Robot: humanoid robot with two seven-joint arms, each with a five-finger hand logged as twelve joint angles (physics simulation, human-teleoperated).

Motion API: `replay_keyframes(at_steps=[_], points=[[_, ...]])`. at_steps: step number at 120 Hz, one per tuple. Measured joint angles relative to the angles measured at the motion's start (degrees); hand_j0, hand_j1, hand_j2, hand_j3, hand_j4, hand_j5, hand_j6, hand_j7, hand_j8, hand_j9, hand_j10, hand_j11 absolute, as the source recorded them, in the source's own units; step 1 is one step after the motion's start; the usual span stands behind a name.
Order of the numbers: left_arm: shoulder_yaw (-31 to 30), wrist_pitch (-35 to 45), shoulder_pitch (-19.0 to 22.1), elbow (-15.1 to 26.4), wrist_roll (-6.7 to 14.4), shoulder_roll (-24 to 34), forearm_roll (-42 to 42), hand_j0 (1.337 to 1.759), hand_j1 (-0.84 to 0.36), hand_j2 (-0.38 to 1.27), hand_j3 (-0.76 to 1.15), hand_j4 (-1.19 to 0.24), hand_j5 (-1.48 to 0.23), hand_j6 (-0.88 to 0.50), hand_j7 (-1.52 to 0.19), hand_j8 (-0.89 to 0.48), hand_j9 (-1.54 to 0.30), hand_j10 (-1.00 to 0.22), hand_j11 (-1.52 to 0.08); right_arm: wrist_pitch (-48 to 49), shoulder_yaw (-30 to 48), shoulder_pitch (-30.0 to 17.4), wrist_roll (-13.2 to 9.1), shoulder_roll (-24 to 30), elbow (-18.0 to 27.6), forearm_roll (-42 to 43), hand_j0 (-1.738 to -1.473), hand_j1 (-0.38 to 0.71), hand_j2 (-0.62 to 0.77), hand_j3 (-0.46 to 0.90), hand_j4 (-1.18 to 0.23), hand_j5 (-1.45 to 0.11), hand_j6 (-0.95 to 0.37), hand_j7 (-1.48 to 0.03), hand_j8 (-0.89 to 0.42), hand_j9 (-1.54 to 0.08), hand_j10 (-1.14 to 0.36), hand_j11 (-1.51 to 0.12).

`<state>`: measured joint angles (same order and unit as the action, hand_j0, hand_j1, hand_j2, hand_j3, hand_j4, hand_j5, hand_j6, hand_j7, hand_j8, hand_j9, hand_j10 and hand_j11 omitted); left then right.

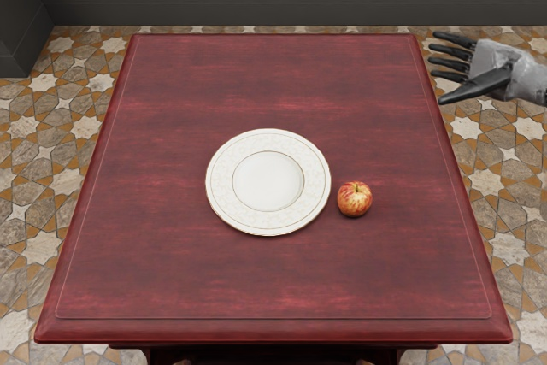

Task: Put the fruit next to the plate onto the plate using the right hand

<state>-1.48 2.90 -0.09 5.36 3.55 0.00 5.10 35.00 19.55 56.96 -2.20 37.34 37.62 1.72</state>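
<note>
Apple (355, 199) sits just beside the plate (224, 184), right robot hand (468, 61) hovers empty, fingers spread, well apart; best to descend squarely over it.

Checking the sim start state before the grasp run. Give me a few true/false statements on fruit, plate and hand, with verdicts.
1. The apple lies on the plate. False: it sits on the table, just right of the plate.
2. The plate holds nothing. True.
3. The right hand grasps the apple. False: it is out past the table's far right corner, fingers spread, holding nothing.
4. The left arm is out of view. True.
</note>
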Motion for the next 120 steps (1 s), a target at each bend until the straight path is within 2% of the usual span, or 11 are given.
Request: replay_keyframes(at_steps=[24, 40, 46, 50, 56, 67, 79, 87, 92, 100, 120], points=[[0.0, 0.0, 0.0, 0.0, 0.0, 0.0, 0.0, 1.658, 0.06, 0.05, 0.0, -0.25, -0.32, -0.25, -0.32, -0.25, -0.32, -0.25, -0.32, 0.0, 0.08, 0.36, -0.04, -1.25, -0.4, 1.79, -1.658, -0.3, -0.01, 0.0, -0.04, -0.05, -0.04, -0.05, -0.04, -0.05, -0.04, -0.05], [0.0, 0.0, 0.0, 0.0, 0.0, 0.0, 0.0, 1.658, 0.06, 0.05, 0.0, -0.25, -0.32, -0.25, -0.32, -0.25, -0.32, -0.25, -0.32, 0.0, -1.46, 2.79, -0.16, -4.15, 1.43, 8.83, -1.658, -0.3, -0.01, 0.0, -0.04, -0.05, -0.04, -0.05, -0.04, -0.05, -0.04, -0.05], [0.0, 0.0, 0.0, 0.0, 0.0, 0.0, 0.0, 1.658, 0.06, 0.05, 0.0, -0.25, -0.32, -0.25, -0.32, -0.25, -0.32, -0.25, -0.32, 0.0, -3.57, 4.7, -1.63, -4.41, 3.34, 10.38, -1.658, -0.3, -0.01, 0.0, -0.04, -0.05, -0.04, -0.05, -0.04, -0.05, -0.04, -0.05], [0.0, 0.0, 0.0, 0.0, 0.02, 0.0, 0.0, 1.658, 0.06, 0.05, 0.0, -0.25, -0.32, -0.25, -0.32, -0.25, -0.32, -0.25, -0.32, 0.0, -4.66, 5.73, -3.11, -3.94, 5.75, 11.21, -1.658, -0.3, -0.01, 0.0, -0.04, -0.05, -0.04, -0.05, -0.04, -0.05, -0.04, -0.05], [0.0, 0.0, 0.0, 0.0, 0.02, 0.0, 0.0, 1.658, 0.06, 0.05, 0.0, -0.25, -0.32, -0.25, -0.32, -0.25, -0.32, -0.25, -0.32, 0.0, -5.81, 6.79, -4.77, -1.64, 11.86, 13.19, -1.658, -0.3, -0.01, 0.0, -0.04, -0.05, -0.04, -0.05, -0.04, -0.05, -0.04, -0.05], [0.0, 0.0, 0.0, 0.0, 0.01, 0.0, 0.0, 1.658, 0.06, 0.05, 0.0, -0.25, -0.32, -0.25, -0.32, -0.25, -0.32, -0.25, -0.32, -1.67, -8.38, 7.79, -6.4, 2.44, 22.69, 17.0, -1.658, -0.3, -0.01, 0.0, -0.04, -0.05, -0.04, -0.05, -0.04, -0.05, -0.04, -0.05], [0.0, 0.0, 0.0, 0.0, 0.0, 0.0, 0.0, 1.658, 0.06, 0.05, 0.0, -0.25, -0.32, -0.25, -0.32, -0.25, -0.32, -0.25, -0.32, -12.06, -10.03, 8.25, -7.12, 6.0, 34.0, 20.64, -1.658, -0.3, -0.01, 0.0, -0.04, -0.05, -0.04, -0.05, -0.04, -0.05, -0.04, -0.05], [0.0, 0.0, 0.0, 0.0, 0.0, 0.0, 0.0, 1.658, 0.06, 0.05, 0.0, -0.25, -0.32, -0.25, -0.32, -0.25, -0.32, -0.25, -0.32, -20.22, -10.78, 8.36, -7.32, 7.71, 39.95, 22.74, -1.658, -0.3, -0.01, 0.0, -0.04, -0.05, -0.04, -0.05, -0.04, -0.05, -0.04, -0.05], [0.0, 0.0, 0.0, 0.0, 0.01, 0.0, 0.0, 1.658, 0.06, 0.05, 0.0, -0.25, -0.32, -0.25, -0.32, -0.25, -0.32, -0.25, -0.32, -25.27, -11.48, 8.4, -7.56, 8.45, 42.94, 23.57, -1.658, -0.3, -0.01, 0.0, -0.04, -0.05, -0.04, -0.05, -0.04, -0.05, -0.04, -0.05], [0.0, 0.0, 0.0, 0.0, -0.01, 0.0, 0.0, 1.658, 0.06, 0.05, 0.0, -0.25, -0.32, -0.25, -0.32, -0.25, -0.32, -0.25, -0.32, -31.85, -12.56, 8.45, -9.4, 9.29, 46.84, 24.4, -1.658, -0.3, -0.01, 0.0, -0.04, -0.05, -0.04, -0.05, -0.04, -0.05, -0.04, -0.05], [0.0, 0.0, 0.0, 0.0, 0.0, 0.0, 0.0, 1.658, 0.06, 0.05, 0.0, -0.25, -0.32, -0.25, -0.32, -0.25, -0.32, -0.25, -0.32, -43.07, -15.1, 8.51, -17.87, 9.76, 52.76, 25.05, -1.658, -0.3, -0.01, 0.0, -0.04, -0.05, -0.04, -0.05, -0.04, -0.05, -0.04, -0.05]])
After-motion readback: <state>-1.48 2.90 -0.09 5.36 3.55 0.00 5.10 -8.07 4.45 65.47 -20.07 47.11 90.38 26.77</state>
